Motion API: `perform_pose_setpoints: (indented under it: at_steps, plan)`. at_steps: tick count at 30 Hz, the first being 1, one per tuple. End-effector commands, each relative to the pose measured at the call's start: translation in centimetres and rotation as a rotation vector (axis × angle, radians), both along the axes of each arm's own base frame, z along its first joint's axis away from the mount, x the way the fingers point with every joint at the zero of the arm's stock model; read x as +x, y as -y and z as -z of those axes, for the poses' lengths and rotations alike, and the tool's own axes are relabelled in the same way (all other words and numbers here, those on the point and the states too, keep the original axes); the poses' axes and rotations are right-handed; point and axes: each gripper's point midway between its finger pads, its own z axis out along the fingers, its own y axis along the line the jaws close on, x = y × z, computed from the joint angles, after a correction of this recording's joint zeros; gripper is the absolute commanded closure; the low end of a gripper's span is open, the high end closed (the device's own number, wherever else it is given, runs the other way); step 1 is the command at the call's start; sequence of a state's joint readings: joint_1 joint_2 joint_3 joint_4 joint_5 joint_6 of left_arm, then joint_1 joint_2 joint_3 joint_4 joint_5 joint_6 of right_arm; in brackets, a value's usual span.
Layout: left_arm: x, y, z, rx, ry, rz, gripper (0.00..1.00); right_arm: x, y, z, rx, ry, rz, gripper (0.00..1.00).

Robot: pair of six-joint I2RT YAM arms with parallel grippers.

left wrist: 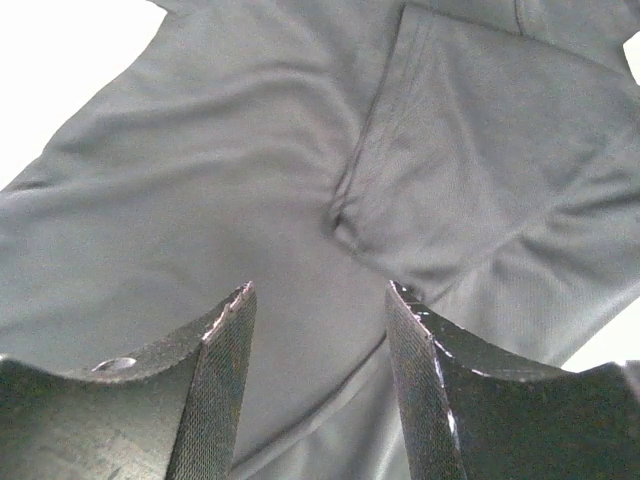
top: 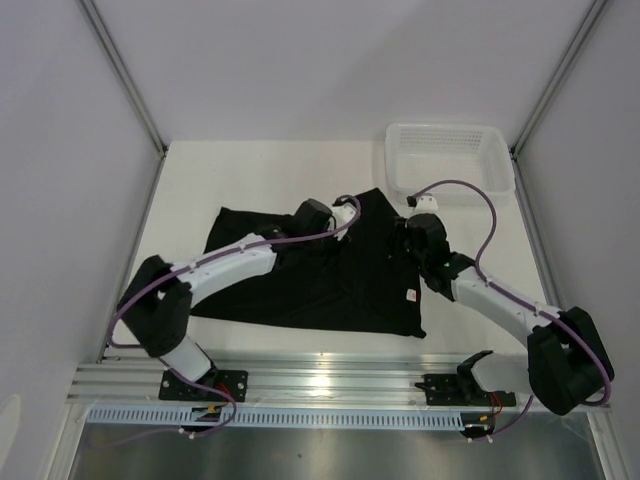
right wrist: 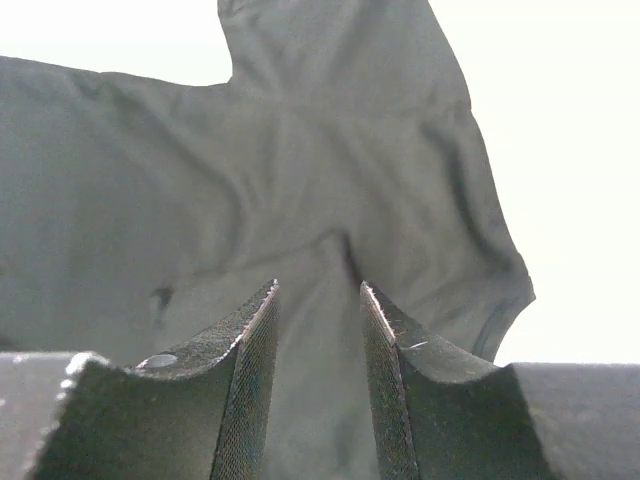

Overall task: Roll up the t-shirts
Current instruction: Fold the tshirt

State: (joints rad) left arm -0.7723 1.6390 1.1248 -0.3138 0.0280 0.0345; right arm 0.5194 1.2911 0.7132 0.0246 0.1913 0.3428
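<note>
The black t-shirt lies spread flat on the white table, with a small pale label near its right edge. My left gripper hovers over the shirt's upper middle. In the left wrist view it is open, well above the fabric, with a seam running between the fingers and a sleeve folded in ahead. My right gripper is over the shirt's upper right part. In the right wrist view it is open, with a raised crease of fabric between the fingers.
A white plastic mesh basket stands at the back right of the table, just beyond the shirt. Grey side walls close in the table on the left and right. A metal rail carries the arm bases along the near edge.
</note>
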Motion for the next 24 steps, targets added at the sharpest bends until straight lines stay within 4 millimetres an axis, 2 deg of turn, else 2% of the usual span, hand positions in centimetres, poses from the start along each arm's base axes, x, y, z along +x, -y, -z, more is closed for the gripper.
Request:
perform_pose_setpoints:
  at_steps: [1,3,4,6,7,8,9,11,12,13,14,16,19,24]
  plan:
    - [-0.6,-4.2,-2.6,0.051,0.057,0.037,0.43,-3.0,0.7,0.7,-0.016,-0.086,0.033,0.59]
    - [-1.6,-6.4,-2.7,0.073,0.054,0.078,0.38,-3.9,1.1,1.3,0.011,-0.103,0.043,0.57]
    - [-2.1,-8.2,-1.7,0.104,0.018,0.072,0.37,-4.0,0.9,1.3,0.025,-0.098,0.035,0.57]
    - [-2.9,-10.1,-1.1,0.138,-0.011,0.101,0.37,-4.5,0.9,2.0,0.020,-0.115,0.030,0.57]
    - [-2.8,-12.0,-0.5,0.158,-0.044,0.075,0.39,-5.1,0.8,2.5,0.014,-0.141,0.022,0.58]
    - [-3.9,-13.9,0.3,0.207,-0.090,0.089,0.41,-5.6,0.6,2.8,0.013,-0.156,0.014,0.59]
    - [-4.3,-15.4,0.8,0.229,-0.111,0.083,0.41,-6.4,0.6,3.3,0.006,-0.177,0.008,0.60]
    - [-5.2,-19.6,2.1,0.284,-0.153,0.062,0.41,-8.2,0.2,4.1,-0.007,-0.215,0.006,0.65]
    - [-5.6,-20.8,2.4,0.302,-0.164,0.071,0.40,-9.3,0.5,4.5,0.011,-0.234,0.028,0.66]
    - [-6.0,-22.8,3.0,0.319,-0.189,0.042,0.39,-10.0,0.2,4.7,0.024,-0.240,0.023,0.69]
    - [-6.9,-24.2,3.8,0.360,-0.201,0.085,0.38,-10.6,0.0,4.9,0.049,-0.251,0.017,0.69]
    - [-7.3,-27.1,4.9,0.442,-0.201,0.090,0.37,-11.6,0.0,5.6,0.110,-0.260,0.030,0.71]
    - [-6.2,-29.4,5.7,0.501,-0.188,0.073,0.37,-12.5,0.0,6.2,0.142,-0.268,0.024,0.73]
    - [-4.7,-30.9,6.2,0.511,-0.217,0.022,0.37,-13.5,0.7,6.7,0.107,-0.298,0.031,0.73]
